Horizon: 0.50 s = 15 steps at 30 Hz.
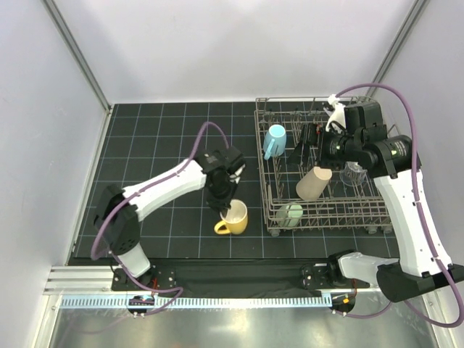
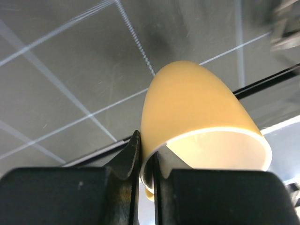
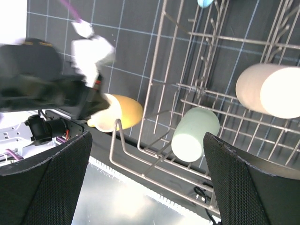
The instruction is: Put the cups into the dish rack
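Note:
The yellow mug [image 1: 235, 217] is held above the black mat just left of the dish rack [image 1: 270, 190]. My left gripper [image 1: 223, 206] is shut on its rim, one finger inside and one outside [image 2: 146, 159]. The mug [image 2: 197, 103] looks tilted; it is off the mat. In the rack lie the light blue cup [image 1: 275, 138], the tan tumbler [image 1: 313, 183] and the pale green cup [image 1: 289, 214]. A clear glass [image 1: 354, 174] shows faintly at the rack's right side. My right gripper [image 1: 310, 139] hovers over the rack, open and empty [image 3: 146, 138].
The right wrist view shows the rack's wire corner [image 3: 117, 140], the green cup [image 3: 194, 133], the tumbler [image 3: 269, 89] and the mug [image 3: 119, 111] beside the rack. A metal rail [image 1: 217, 301] runs along the near edge. White walls enclose the mat.

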Available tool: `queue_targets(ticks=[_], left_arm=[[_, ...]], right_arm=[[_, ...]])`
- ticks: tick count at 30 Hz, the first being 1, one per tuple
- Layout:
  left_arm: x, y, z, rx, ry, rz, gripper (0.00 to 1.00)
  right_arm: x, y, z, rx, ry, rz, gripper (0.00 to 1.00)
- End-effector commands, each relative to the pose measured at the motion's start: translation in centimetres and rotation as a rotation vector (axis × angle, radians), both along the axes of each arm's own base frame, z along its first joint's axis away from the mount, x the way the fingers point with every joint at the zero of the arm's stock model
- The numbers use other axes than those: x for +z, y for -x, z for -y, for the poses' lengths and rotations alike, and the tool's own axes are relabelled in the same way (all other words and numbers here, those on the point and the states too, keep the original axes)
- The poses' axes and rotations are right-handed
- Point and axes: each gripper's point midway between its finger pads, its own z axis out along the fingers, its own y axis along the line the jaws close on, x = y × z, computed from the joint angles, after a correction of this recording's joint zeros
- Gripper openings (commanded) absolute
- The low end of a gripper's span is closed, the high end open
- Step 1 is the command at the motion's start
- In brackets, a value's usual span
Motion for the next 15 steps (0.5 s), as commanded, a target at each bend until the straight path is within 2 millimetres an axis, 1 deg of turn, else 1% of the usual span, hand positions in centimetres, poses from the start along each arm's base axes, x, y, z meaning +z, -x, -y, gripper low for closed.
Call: queue_targets(ticks=[1,2,3,4,5,6,7,8,9,10,11,12,13,14,15], left_arm=[[9.1,-2.2,-0.6,0.14,0.141,0.156,0.0],[10.6,-2.6,-0.6,0.163,0.172,0.184,0.0],[13.5,-3.2,-0.3,0.183,0.238,0.234,0.0],[15.3,-3.7,-0.2,0.207,0.279,0.26,0.0],[16.7,-3.9,-0.1,0.236,0.314,0.273,0.0],[18.2,-4.1,0.1,0.248,0.357,0.285,0.0],[21.3,-4.3,0.7,0.267,0.454,0.308,0.0],[22.6,-4.7,0.8,0.286,0.494,0.332,0.0],[24.3,-4.2,1.3,0.273,0.566,0.322,0.0],[26.4,-3.9,1.4,0.275,0.64,0.341,0.0],[27.8,-3.9,1.4,0.289,0.699,0.346,0.0],[30.2,-3.7,2.4,0.278,0.82,0.342,0.0],[31.6,-3.1,2.0,0.284,0.88,0.352,0.0],[32.8,-3.5,1.6,0.301,0.927,0.363,0.0],[34.8,-3.9,1.6,0.323,1.011,0.379,0.0]], right_arm=[[2.5,-0.2,-0.4,0.037,-0.011,0.066,1.0],[2.7,-0.3,-0.5,0.043,-0.015,0.067,1.0],[2.8,-0.5,-0.8,0.059,-0.021,0.068,1.0],[3.0,-0.6,-0.9,0.065,-0.026,0.072,1.0],[3.7,-0.7,-1.1,0.072,-0.035,0.093,1.0],[4.0,-0.7,-1.3,0.082,-0.044,0.097,1.0],[4.8,-0.8,-1.8,0.113,-0.068,0.108,1.0],[5.2,-0.8,-2.2,0.13,-0.083,0.115,1.0],[5.6,-0.8,-2.6,0.15,-0.104,0.122,1.0],[6.7,-0.5,-3.7,0.205,-0.156,0.14,1.0],[7.3,-0.4,-4.1,0.23,-0.183,0.15,1.0],[8.0,-0.2,-4.7,0.263,-0.215,0.167,1.0],[9.3,0.2,-5.7,0.32,-0.276,0.192,1.0],[10.1,0.5,-6.2,0.349,-0.31,0.206,1.0],[10.7,0.8,-6.6,0.377,-0.342,0.218,1.0]])
